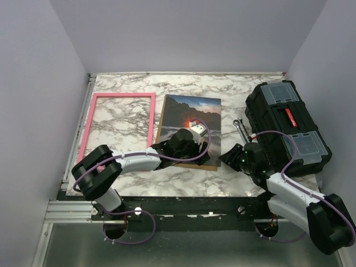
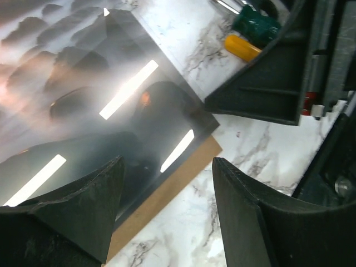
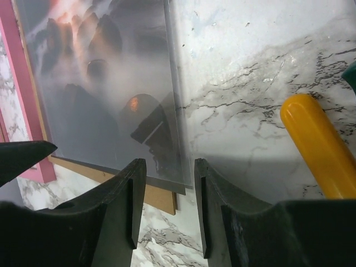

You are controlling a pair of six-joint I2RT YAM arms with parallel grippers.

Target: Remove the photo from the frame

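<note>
Spread wide, the left gripper [image 2: 167, 167] is hovering over the photo [image 1: 188, 114], while the right gripper [image 3: 169, 169] is holding a narrow, empty gap at its edge. One photo is lying on a brown backing board [image 2: 183, 173] mid-table, outside the one empty pink frame [image 1: 123, 95] lying just left. One closed black toolbox [image 1: 286, 125] is sitting at the right, a yellow-handled tool [image 3: 314, 147] lying beside it.
</note>
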